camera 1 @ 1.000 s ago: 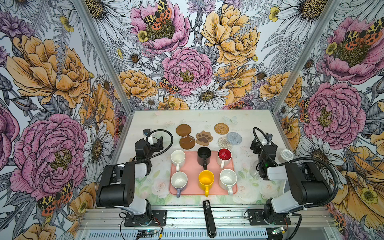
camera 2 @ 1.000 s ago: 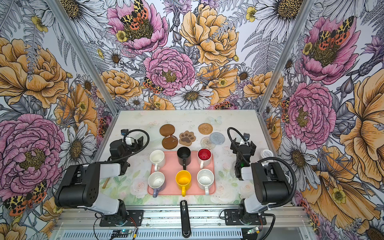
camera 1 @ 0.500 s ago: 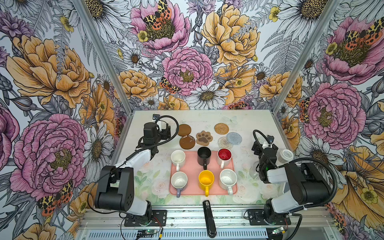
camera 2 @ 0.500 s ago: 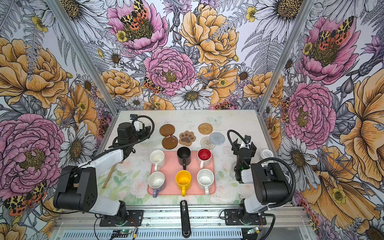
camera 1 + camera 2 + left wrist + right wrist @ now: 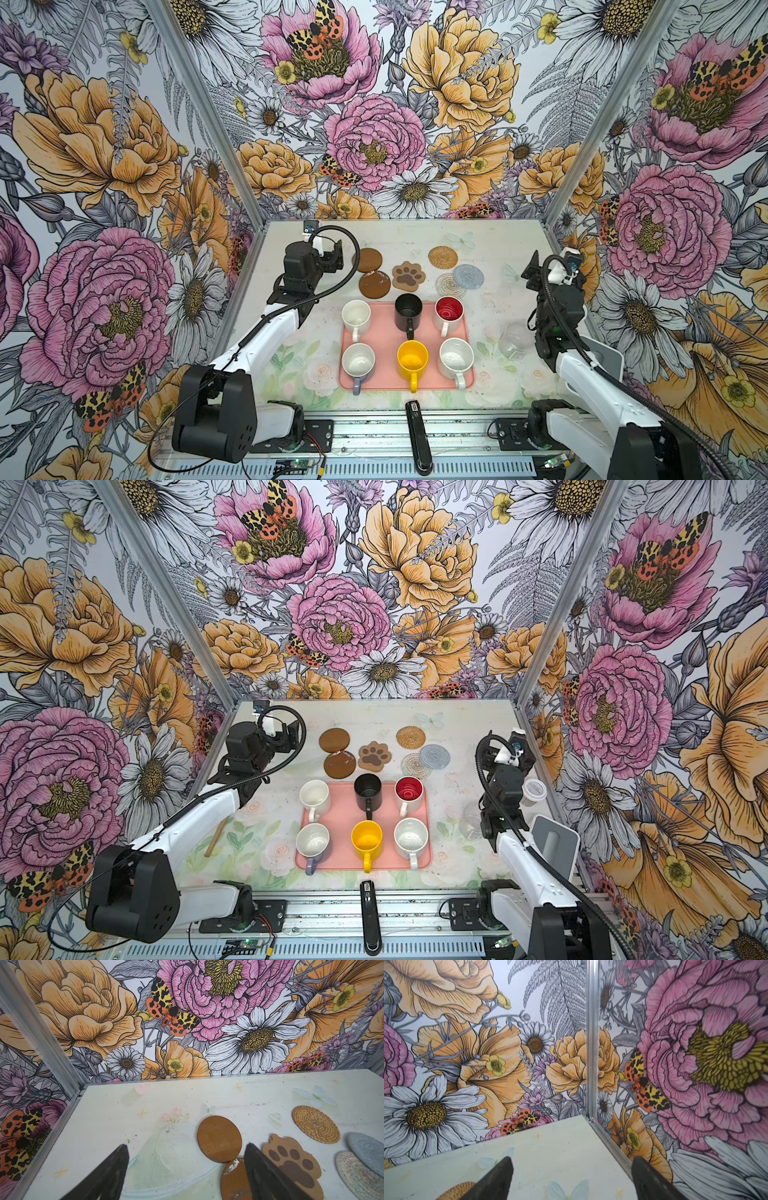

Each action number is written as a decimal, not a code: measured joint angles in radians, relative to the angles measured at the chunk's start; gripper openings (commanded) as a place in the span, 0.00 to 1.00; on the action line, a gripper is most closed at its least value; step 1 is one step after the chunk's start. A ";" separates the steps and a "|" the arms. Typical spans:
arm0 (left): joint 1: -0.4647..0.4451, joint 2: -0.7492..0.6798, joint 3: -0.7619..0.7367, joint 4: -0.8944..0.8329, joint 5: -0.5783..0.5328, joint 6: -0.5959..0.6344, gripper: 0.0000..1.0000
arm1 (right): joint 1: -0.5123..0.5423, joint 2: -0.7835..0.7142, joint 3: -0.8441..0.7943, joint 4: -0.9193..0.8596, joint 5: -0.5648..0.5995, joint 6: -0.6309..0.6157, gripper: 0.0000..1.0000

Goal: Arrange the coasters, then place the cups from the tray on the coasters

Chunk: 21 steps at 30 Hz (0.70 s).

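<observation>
Behind the salmon tray (image 5: 384, 332), where all six cups (image 5: 408, 309) stood in two rows, the coasters (image 5: 408, 276) lay bunched on the bench (image 5: 490, 245) — the two brown discs (image 5: 368, 260) touching, the pale blue round (image 5: 468, 276) overlapping the whitish one (image 5: 446, 286). The left fingers (image 5: 259, 1169) were spread wide and empty just beside the brown discs. The right fingers (image 5: 496, 1178) hung near the bench's right edge, facing its far corner — likewise spread, gripping nothing.

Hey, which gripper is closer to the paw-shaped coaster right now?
Left. The left gripper is open next to the far brown disc, just left of the paw-shaped coaster in both top views; the right gripper is out near the table's right edge, past the woven coasters.
</observation>
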 measured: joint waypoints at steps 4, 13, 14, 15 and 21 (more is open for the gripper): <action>-0.010 0.015 0.042 -0.044 -0.003 -0.023 0.86 | -0.003 0.007 0.138 -0.196 -0.062 0.021 0.91; -0.030 0.066 0.184 -0.190 -0.003 -0.064 0.84 | -0.003 0.283 0.480 -0.594 -0.307 0.151 0.90; -0.031 0.072 0.194 -0.207 -0.003 -0.067 0.84 | -0.003 0.319 0.517 -0.621 -0.334 0.165 0.90; -0.033 0.076 0.201 -0.224 -0.003 -0.074 0.84 | -0.003 0.360 0.563 -0.650 -0.365 0.178 0.90; -0.033 0.072 0.200 -0.270 -0.006 -0.116 0.84 | -0.003 0.614 0.790 -0.789 -0.525 0.239 0.77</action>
